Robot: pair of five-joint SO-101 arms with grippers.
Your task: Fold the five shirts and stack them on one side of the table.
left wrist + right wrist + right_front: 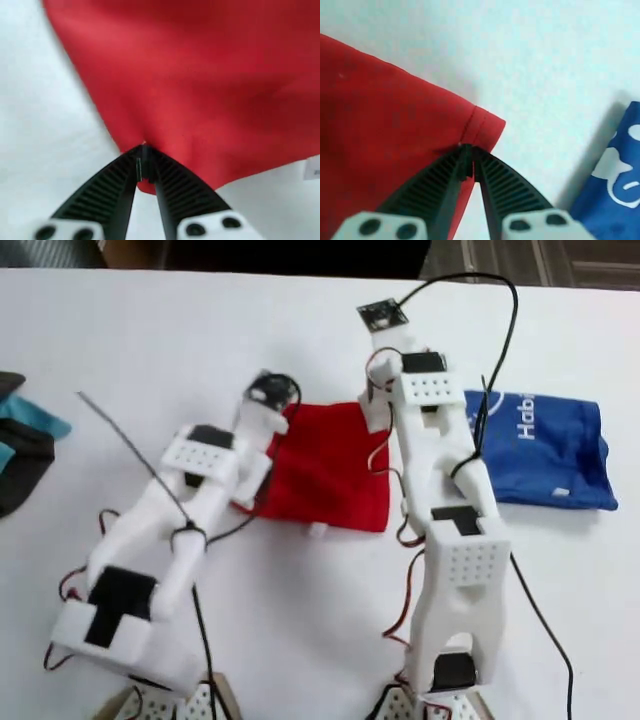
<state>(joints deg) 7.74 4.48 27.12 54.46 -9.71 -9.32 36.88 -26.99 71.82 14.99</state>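
Red shirt (330,465) (roughly square) is pinched by left tool (145,152) and right tool (469,150).

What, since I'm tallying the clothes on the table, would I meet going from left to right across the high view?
dark and teal clothes at the left edge → red shirt → blue shirt

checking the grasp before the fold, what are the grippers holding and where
Both are shut on the red shirt: the left gripper pinches an edge of it, the right gripper its hemmed corner.
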